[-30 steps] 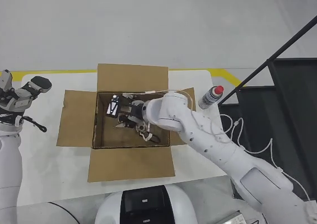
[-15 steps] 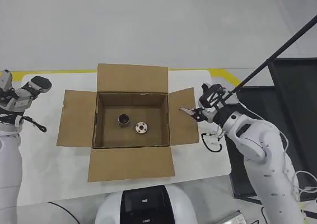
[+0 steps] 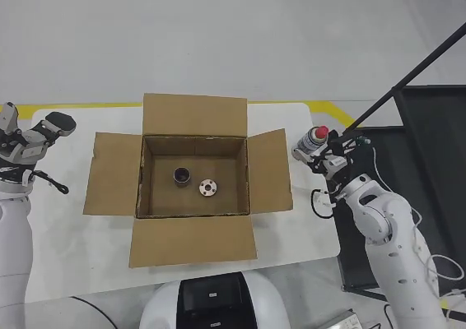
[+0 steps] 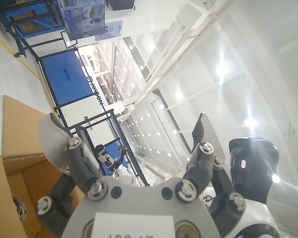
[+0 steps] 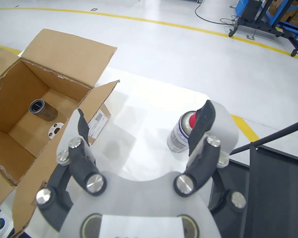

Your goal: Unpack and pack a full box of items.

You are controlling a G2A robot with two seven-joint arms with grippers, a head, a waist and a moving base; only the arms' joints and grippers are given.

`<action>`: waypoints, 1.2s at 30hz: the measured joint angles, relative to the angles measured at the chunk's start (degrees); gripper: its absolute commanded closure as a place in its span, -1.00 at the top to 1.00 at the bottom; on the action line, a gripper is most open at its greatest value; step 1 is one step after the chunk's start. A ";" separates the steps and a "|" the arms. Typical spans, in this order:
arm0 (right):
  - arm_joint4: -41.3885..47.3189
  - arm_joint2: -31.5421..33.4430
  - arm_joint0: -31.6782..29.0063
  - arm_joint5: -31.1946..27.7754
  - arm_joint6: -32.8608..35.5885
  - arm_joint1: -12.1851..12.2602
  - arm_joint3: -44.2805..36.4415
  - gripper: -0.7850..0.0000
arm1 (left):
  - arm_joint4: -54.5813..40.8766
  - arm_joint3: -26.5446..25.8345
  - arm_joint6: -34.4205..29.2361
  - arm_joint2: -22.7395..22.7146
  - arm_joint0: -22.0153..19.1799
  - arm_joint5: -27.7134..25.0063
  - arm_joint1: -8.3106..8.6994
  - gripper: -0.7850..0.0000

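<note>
Top view showed you the spray can point(image 3: 309, 143) upright at the table's point(image 3: 101, 238) far right corner, just beside the right hand point(image 3: 332, 156). My worry was a knock: any sideways swing of that wrist could have tipped the can or pushed it off the edge. A second risk, as I judged it, was the right flap point(image 3: 270, 169) of the box point(image 3: 193, 146). It stood angled up between that arm and the two parts lying inside, a dark cylinder point(image 3: 183, 175) and a flanged disc point(image 3: 208, 187); a low reach could have snagged it and dragged the box. The right hand hung at the table's right edge with fingers spread wide and nothing between them, the can just past one fingertip. The left hand point(image 3: 31, 136) sat off the table's left end, tilted upward, fingers apart, empty.
</note>
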 measured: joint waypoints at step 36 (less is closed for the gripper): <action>-1.84 -6.50 16.53 5.69 -8.34 -0.96 32.49 1.00 | 0.00 0.00 0.00 0.00 0.00 0.00 0.00 1.00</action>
